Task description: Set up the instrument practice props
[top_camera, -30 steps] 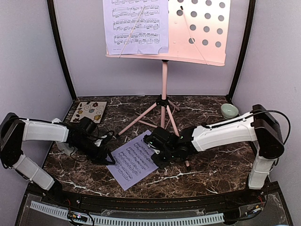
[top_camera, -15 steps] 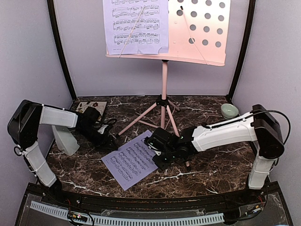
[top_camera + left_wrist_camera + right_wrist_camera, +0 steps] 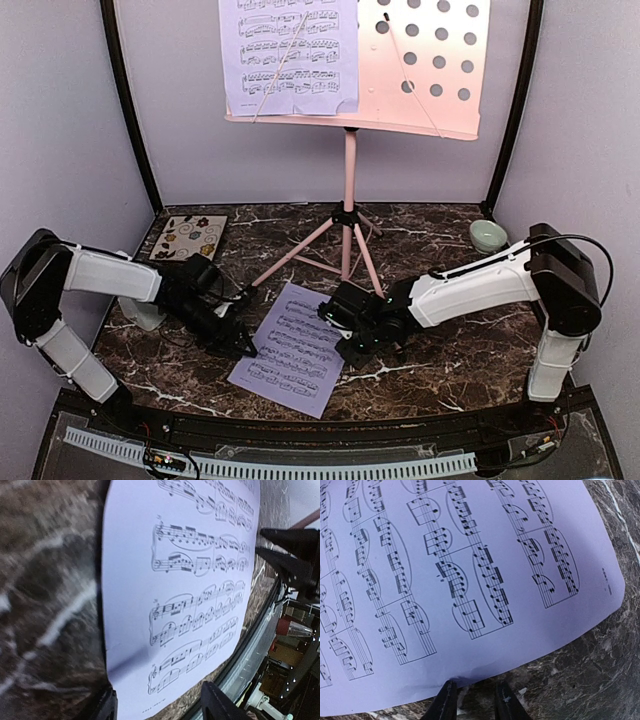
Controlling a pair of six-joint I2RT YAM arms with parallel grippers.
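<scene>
The pink music stand [image 3: 420, 75] stands at the back with one lavender page [image 3: 290, 55] on its left half. A second lavender page [image 3: 292, 350] lies flat on the marble table in front. My left gripper [image 3: 243, 347] is open at the page's left edge; in the left wrist view [image 3: 160, 707] its fingers straddle the page [image 3: 175, 580]. My right gripper [image 3: 342, 325] is at the page's right edge, jaws a narrow gap apart; its fingertips [image 3: 446, 700] touch the page edge [image 3: 470, 580], with bare marble between them. The grey metronome [image 3: 140, 315] is partly hidden behind my left arm.
A floral tile [image 3: 190, 237] lies at the back left. A pale-green bowl [image 3: 487, 235] sits at the back right. The stand's tripod legs [image 3: 300, 255] spread just behind the page. The table's front rail [image 3: 300, 465] is close to the page's near corner.
The loose page has turned and slid toward the front edge. My left gripper stayed near the page's left edge. My right gripper shifted slightly right.
</scene>
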